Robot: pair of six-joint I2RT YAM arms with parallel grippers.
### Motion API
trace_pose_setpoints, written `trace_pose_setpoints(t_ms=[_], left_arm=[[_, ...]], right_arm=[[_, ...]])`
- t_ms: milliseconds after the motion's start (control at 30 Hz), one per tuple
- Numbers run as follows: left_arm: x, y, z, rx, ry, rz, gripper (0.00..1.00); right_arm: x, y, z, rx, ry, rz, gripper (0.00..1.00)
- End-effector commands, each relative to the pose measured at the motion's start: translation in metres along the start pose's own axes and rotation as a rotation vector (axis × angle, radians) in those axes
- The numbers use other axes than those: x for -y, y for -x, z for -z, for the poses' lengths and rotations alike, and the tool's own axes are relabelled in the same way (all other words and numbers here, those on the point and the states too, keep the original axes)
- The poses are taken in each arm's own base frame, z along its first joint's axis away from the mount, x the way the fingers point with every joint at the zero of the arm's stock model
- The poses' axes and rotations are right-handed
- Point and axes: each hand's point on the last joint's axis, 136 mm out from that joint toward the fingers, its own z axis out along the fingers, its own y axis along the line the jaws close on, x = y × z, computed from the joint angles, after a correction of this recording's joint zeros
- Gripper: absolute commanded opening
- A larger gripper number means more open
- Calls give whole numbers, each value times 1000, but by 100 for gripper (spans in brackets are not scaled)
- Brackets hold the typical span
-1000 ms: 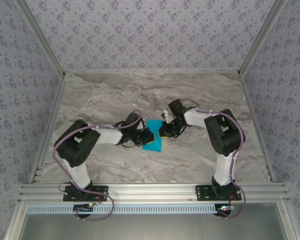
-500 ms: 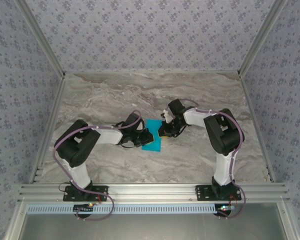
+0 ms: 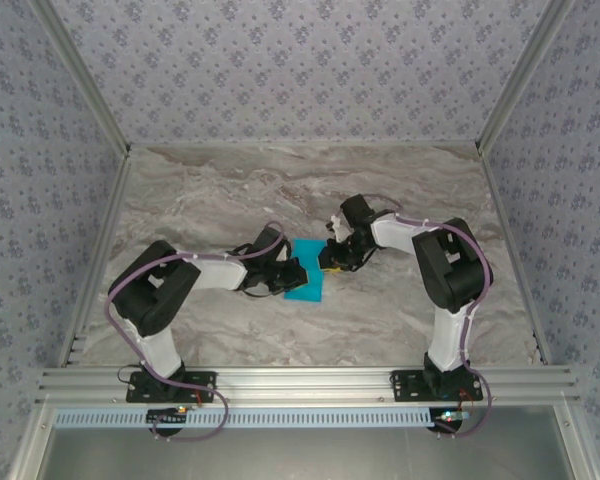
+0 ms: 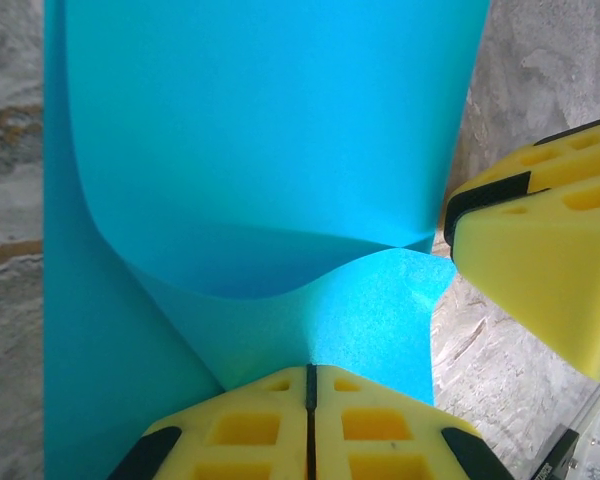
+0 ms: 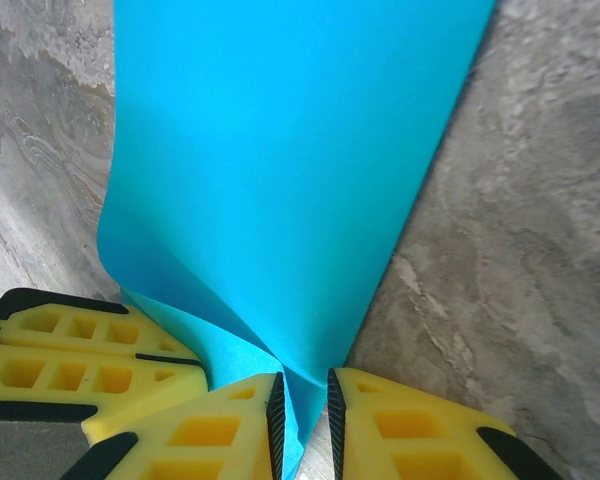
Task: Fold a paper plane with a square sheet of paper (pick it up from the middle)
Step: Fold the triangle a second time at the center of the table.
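Top external: left end effector [image 3: 293, 272] and right end effector [image 3: 329, 260] meet at the square sheet of paper [image 3: 308, 287]

The sheet lies near the middle of the marbled surface [image 3: 410, 190], between the two arms. In the left wrist view, the left end effector is clenched on a raised fold of the sheet, its yellow pads pressed together. In the right wrist view, the right end effector stands slightly parted, with the sheet's lifted edge running into the narrow gap. The rest of the paper curls up in a loose fold.

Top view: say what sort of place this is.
Probably a lab robot cell: marble-look table boxed in by aluminium frame and wallpapered walls, left arm and right arm bolted on.
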Motion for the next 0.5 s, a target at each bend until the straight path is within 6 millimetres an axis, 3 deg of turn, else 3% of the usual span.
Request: trace_pose_setpoints(t_ms=[0, 233, 467], left_arm=[[-35, -15, -2, -29, 142, 35, 8], [-33, -14, -2, -27, 136, 35, 8], [-29, -12, 0, -27, 134, 32, 8]], right_arm=[[-3, -4, 7, -6, 3, 6, 24], [-2, -8, 1, -31, 22, 4, 24], [2, -11, -4, -48, 6, 3, 15]])
